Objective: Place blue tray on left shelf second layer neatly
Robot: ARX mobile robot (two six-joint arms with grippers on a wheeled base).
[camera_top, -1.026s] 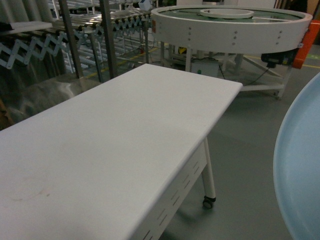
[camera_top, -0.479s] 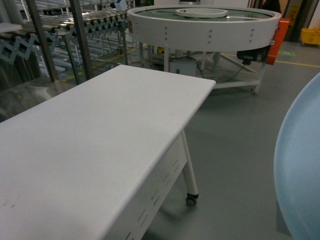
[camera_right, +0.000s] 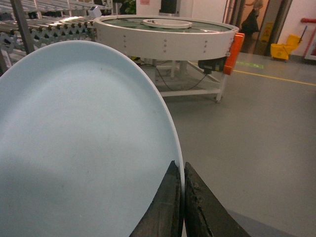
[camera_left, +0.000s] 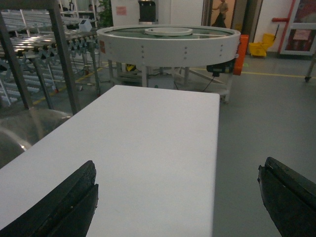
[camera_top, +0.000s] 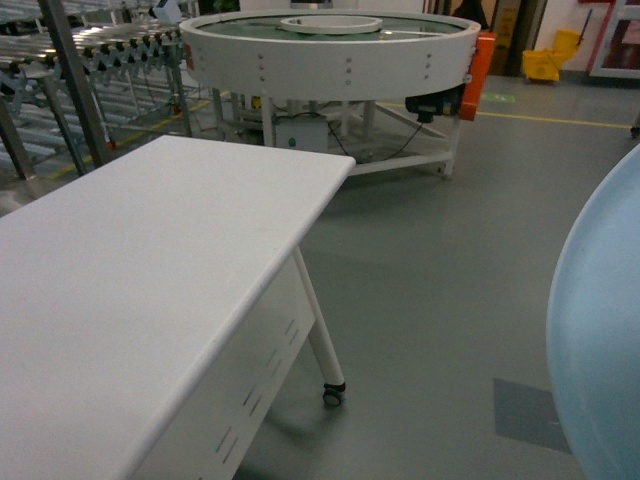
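Observation:
The blue tray (camera_right: pixel 79 143) is a pale sky-blue round dish that fills the left of the right wrist view, and its curved edge (camera_top: pixel 605 330) shows at the right border of the head view. My right gripper (camera_right: pixel 181 175) is shut on the tray's rim, one dark finger on each side. My left gripper (camera_left: pixel 177 185) hangs open above the white table (camera_left: pixel 148 143), its two black fingers far apart with nothing between them. The left shelf's second layer cannot be picked out in these views.
The white table (camera_top: pixel 150 270) on castors takes up the left of the head view. Behind it stand a round white conveyor platform (camera_top: pixel 330 50) and metal roller racks (camera_top: pixel 70 60). A yellow mop bucket (camera_top: pixel 555 55) is far back on the grey floor (camera_top: pixel 460 260).
The head view has swung to the right: table, racks and round platform have slid left in the frame. The tray stays at the right edge in the same grip.

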